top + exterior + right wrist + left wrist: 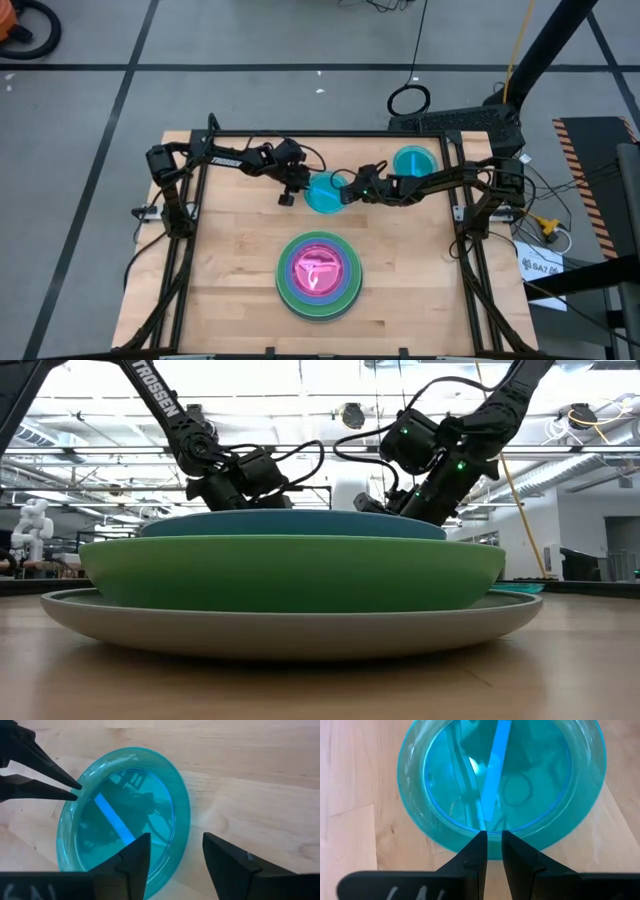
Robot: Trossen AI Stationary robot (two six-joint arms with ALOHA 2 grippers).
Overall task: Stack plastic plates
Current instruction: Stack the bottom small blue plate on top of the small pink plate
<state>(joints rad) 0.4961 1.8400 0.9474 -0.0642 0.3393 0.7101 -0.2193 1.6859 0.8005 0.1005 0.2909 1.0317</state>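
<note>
While the stack (319, 275) of plates sits at the front middle of the table (230, 270), grey at the bottom, then green and blue rims with a pink plate on top, both arms work at the teal plate (324, 192) lying farther back. The left end effector (493, 844) is at that plate's rim, its fingers nearly together but not gripping the edge (the right wrist view shows the same tips slightly apart at the rim). The right end effector (174, 851) hovers at the opposite edge with its jaws spread wide, one finger over the plate and one over bare wood, holding nothing. A second teal plate (414, 161) lies apart near the back right corner.

The risk, as I judge it, is the thin glossy rim slipping from a narrow pinch when lifted, or the two arms crowding each other over one small plate and knocking it sideways.
</note>
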